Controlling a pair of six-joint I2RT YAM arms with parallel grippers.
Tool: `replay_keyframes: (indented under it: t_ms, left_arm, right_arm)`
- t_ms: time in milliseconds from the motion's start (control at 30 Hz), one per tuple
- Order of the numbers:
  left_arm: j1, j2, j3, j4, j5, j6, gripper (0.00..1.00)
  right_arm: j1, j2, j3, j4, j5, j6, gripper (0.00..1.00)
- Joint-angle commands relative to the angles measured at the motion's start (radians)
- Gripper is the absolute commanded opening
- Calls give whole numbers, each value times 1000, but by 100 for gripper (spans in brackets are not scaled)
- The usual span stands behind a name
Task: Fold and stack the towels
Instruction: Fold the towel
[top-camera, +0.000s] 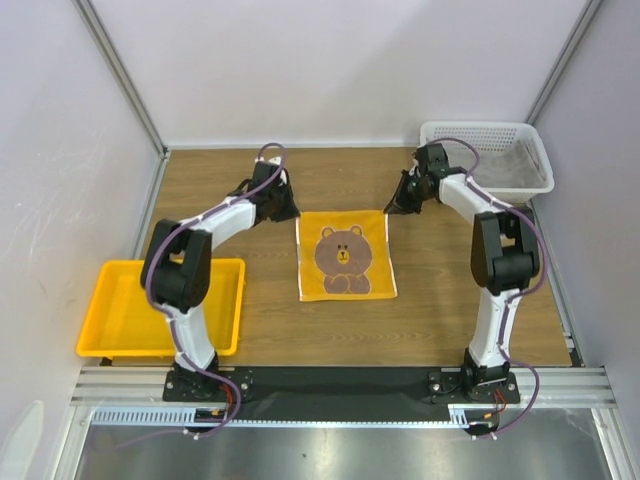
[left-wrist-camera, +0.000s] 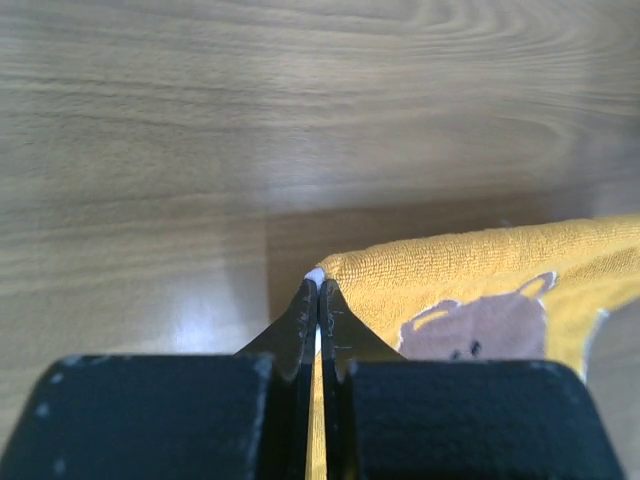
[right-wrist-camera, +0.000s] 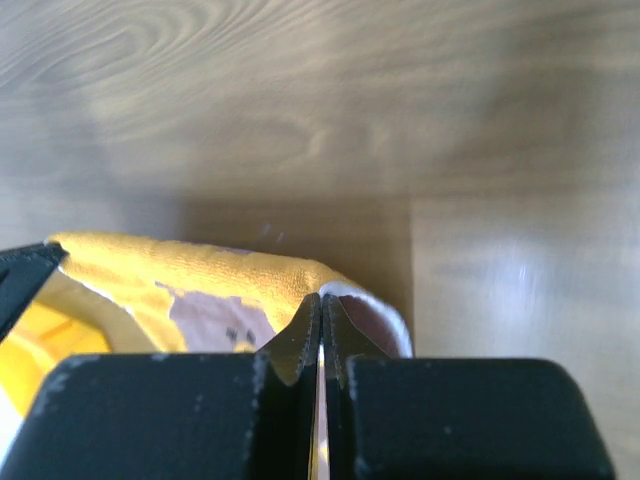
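Left gripper (left-wrist-camera: 318, 285) is pinched tight on the far-left corner of the yellow-orange terry towel with the brown bear face (top-camera: 345, 255). The right gripper (right-wrist-camera: 321, 300) is clamped the same way on the far-right corner, where the cloth curls up and shows a pale underside. The rest of the towel lies flat and square at the middle of the wooden table (top-camera: 440, 310), bear upward. It sits between the yellow plastic tray (top-camera: 110, 272) at the near left and the white mesh basket (top-camera: 535, 160) at the far right.

The step in hand looks like the first fold, far edge brought over to the near edge. To do it well, both arms should rise together and only a little, keeping the far hem level and lightly taut between them. They should then travel toward the near side at one pace, so the towel rolls over itself and is not dragged. Each corner should land on its matching near corner before letting go. A pinch this shallow could slip if the cloth is tugged sideways.
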Motion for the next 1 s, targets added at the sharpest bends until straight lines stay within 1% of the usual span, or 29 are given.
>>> replay_keyframes:
  t_ms: [0,133,300,333,500,633,733,833,967]
  left_arm:
    - [1,-132,-76,120,24,45,0]
    - [1,-212,-197,169,44,54,0]
    - [-5,-326,-352,217,77,65,0]
    - [-10,-367,-372,220,80,69,0]
    - [-30,-473,-478,205,64,94,0]
    - [-57,-522,-512,172,54,111,0]
    - [-100,-559,-525,136,22,122,0]
    - [-160,-603,-548,108,-2,119,0]
    - [-198,-669,-587,74,-31,99,1]
  right_arm:
    - [0,-135,-78,54,-25,-12,0]
    - [3,-248,-205,79,-26,-30,0]
    - [1,-350,-334,100,-24,-49,0]
    - [1,-365,-355,106,-25,-50,0]
    - [3,-448,-490,117,-26,-44,0]
    - [6,-518,-559,103,-12,-41,0]
    - [6,-570,-588,80,1,-42,0]
    - [7,-610,-595,54,10,-38,0]
    - [7,-656,-596,13,16,-32,0]
